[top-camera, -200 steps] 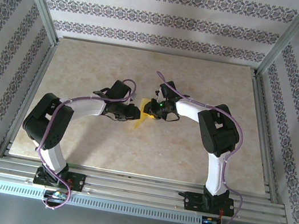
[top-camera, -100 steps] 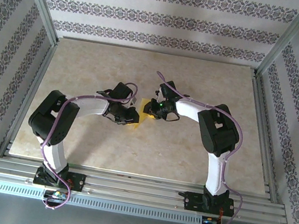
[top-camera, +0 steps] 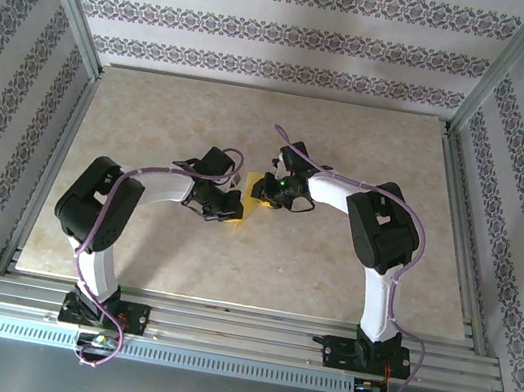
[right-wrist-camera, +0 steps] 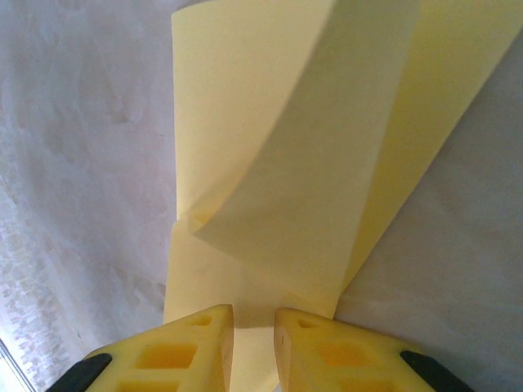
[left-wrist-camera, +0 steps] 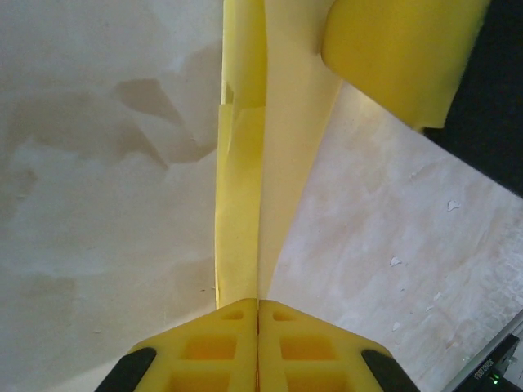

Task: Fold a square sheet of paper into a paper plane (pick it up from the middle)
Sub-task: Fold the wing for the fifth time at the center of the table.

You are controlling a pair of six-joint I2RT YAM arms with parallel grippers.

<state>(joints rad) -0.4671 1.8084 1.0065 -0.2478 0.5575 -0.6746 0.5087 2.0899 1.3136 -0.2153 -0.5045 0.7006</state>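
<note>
From here I see a beige marbled table (top-camera: 353,141), with a metal rail (top-camera: 219,323) along its near edge. Near its middle, slightly left of centre, lies the folded yellow paper (top-camera: 250,197), one flap curling upward.

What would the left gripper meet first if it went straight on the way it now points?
The square sheet of paper that the left gripper is shut on, running straight ahead; past it, probably the table top, though depth is unclear.

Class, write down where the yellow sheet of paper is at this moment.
In the top view the yellow sheet of paper is near the middle of the table, between the left tool, shut on its edge, and the right tool.
</note>
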